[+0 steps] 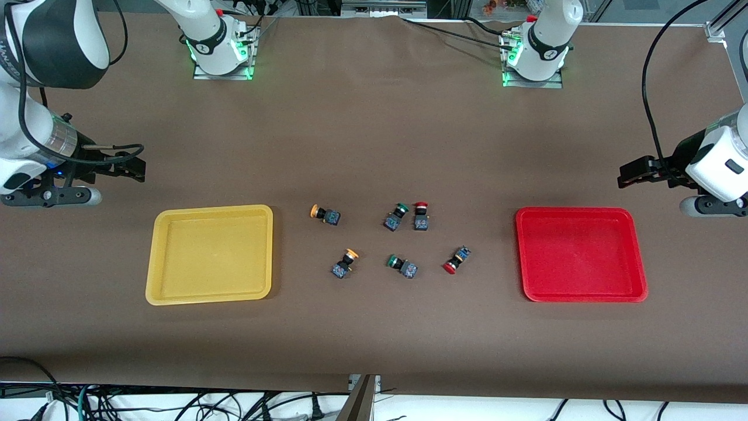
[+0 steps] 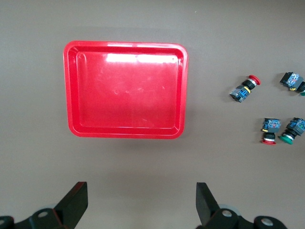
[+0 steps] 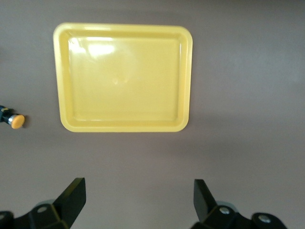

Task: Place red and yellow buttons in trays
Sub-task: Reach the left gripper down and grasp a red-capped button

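An empty yellow tray lies toward the right arm's end of the table, and an empty red tray toward the left arm's end. Between them lie two yellow buttons and two red buttons on their sides. The left wrist view shows both red buttons; the right wrist view shows one yellow button. My left gripper hangs open over bare table beside the red tray. My right gripper hangs open beside the yellow tray. Both hold nothing.
Two green-capped switches lie among the buttons, one touching or nearly touching a red button. The arm bases stand along the table's edge farthest from the front camera. Cables hang under the near edge.
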You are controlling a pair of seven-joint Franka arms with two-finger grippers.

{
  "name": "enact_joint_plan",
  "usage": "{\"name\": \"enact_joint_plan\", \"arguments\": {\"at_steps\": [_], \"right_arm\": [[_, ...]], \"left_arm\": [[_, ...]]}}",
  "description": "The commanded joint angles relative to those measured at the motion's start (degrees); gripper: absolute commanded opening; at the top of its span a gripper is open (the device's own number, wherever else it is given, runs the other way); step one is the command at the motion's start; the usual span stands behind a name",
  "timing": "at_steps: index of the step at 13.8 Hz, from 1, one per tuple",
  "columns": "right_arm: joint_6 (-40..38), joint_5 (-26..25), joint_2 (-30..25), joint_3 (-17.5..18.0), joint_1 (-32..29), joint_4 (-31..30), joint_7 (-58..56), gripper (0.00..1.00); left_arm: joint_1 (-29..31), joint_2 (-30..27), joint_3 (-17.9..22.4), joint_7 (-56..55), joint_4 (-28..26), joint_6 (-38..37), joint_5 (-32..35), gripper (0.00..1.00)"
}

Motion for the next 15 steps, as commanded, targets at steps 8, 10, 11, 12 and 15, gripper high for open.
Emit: {"name": "enact_joint_plan", "arguments": {"at_steps": [8, 10, 11, 12, 15], "right_arm": [[-7.6, 3.9, -1.9, 4.1, 0.7, 2.8, 2.0, 1.0], [-7.9, 4.0, -1.9, 4.5, 0.7, 2.9, 2.0, 1.0], [-8.2, 4.0, -1.9, 4.4, 0.7, 3.1, 2.0, 1.0], [-7.9, 4.1, -1.8, 4.2, 0.6, 3.3, 1.9, 1.0], [-6.6, 5.6, -1.0, 3.7, 0.0, 4.2, 1.0, 1.0]], "left_arm": [[-0.6, 1.9, -0.2, -0.2, 2.4, -0.8, -1.2, 1.0], [-1.3, 2.5, -0.5, -0.2, 2.6, -0.6, -1.5, 1.0], [-2.3, 2.9, -0.6, 0.0, 2.6, -0.5, -1.6, 1.0], [-4.0, 3.6, -0.8, -0.4, 2.6, -0.4, -1.7, 1.0], [-10.3, 5.7, -0.7, -1.5, 2.6, 2.3, -1.7, 1.0]]}}
